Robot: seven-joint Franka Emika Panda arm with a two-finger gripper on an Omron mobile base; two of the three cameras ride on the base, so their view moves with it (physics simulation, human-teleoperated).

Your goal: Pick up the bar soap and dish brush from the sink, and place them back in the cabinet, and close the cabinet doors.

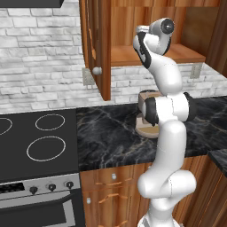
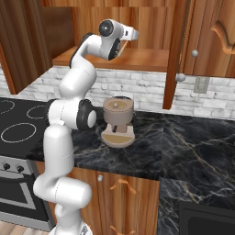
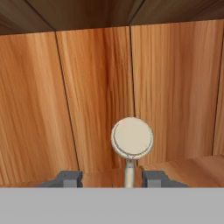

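In the hand view the dish brush [image 3: 131, 138] shows its round cream head against the cabinet's wooden back wall [image 3: 87, 96], its thin pale handle running down between my fingertips [image 3: 68, 178]. My gripper [image 3: 111, 178] is open: both tips stand clear of the handle on either side. The arm reaches high into the open reddish-brown cabinet [image 1: 177, 53], the gripper [image 1: 140, 30] just above its shelf [image 2: 142, 58]. Both cabinet doors stand open, the left one [image 1: 101, 48] and the right one [image 2: 176, 55]. The bar soap is out of view, and the sink is partly in view.
A round tan coffee machine [image 1: 148, 117] [image 2: 118, 120] stands on the dark marbled counter [image 1: 111, 133] below the cabinet. A black stove [image 1: 40, 137] lies to the left. Lower wooden cabinet fronts [image 2: 124, 197] run under the counter.
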